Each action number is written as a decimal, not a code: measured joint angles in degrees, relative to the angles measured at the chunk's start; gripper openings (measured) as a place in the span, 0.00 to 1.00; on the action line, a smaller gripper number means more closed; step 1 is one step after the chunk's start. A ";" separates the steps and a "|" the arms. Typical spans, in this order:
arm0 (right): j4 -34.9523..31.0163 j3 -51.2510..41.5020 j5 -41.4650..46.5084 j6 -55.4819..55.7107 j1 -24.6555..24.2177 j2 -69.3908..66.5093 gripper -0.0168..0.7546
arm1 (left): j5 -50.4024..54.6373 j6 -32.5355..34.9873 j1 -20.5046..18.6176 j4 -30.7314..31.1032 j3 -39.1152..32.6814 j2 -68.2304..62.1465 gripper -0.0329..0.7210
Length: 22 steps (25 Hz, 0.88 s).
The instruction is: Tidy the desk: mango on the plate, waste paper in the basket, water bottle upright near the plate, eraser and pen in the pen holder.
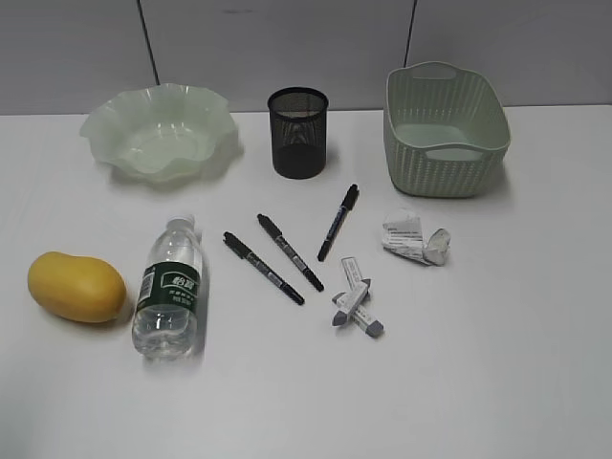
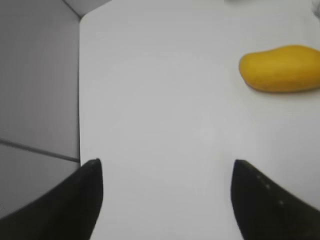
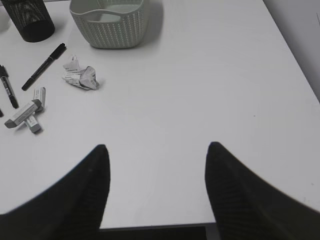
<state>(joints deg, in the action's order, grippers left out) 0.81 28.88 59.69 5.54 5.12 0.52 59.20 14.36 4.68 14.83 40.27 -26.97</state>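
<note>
The yellow mango (image 1: 76, 286) lies at the desk's left, beside the water bottle (image 1: 170, 287), which lies on its side. At the back stand the pale green ruffled plate (image 1: 159, 131), the black mesh pen holder (image 1: 298, 132) and the green basket (image 1: 444, 129). Three black pens (image 1: 287, 251) lie in the middle, grey erasers (image 1: 356, 308) just right of them, and the crumpled waste paper (image 1: 415, 237) lies further right. My left gripper (image 2: 166, 167) is open over bare desk, the mango (image 2: 281, 68) lying ahead to its right. My right gripper (image 3: 156, 150) is open near the desk's front edge, nothing between its fingers.
The white desk (image 1: 497, 363) shows its left edge (image 2: 79, 90) close by the left gripper, with a grey wall beyond. In the right wrist view the basket (image 3: 109, 22), waste paper (image 3: 80, 75), erasers (image 3: 26, 114) and pen holder (image 3: 31, 19) sit far ahead to the left.
</note>
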 joint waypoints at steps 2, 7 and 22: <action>0.00 0.00 0.00 0.00 0.00 0.00 0.65 | -0.08 6.63 0.49 -0.93 2.48 -7.90 0.84; 0.00 0.00 0.00 0.00 0.00 0.00 0.65 | 1.88 23.30 0.54 -9.74 12.05 -29.47 0.82; -0.05 0.00 0.00 0.00 0.00 0.00 0.65 | 3.13 64.28 0.58 -23.56 24.94 -63.91 0.65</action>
<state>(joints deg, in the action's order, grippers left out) 0.75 28.88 59.69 5.54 5.12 0.52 62.34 78.64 5.26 -8.73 65.21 -90.88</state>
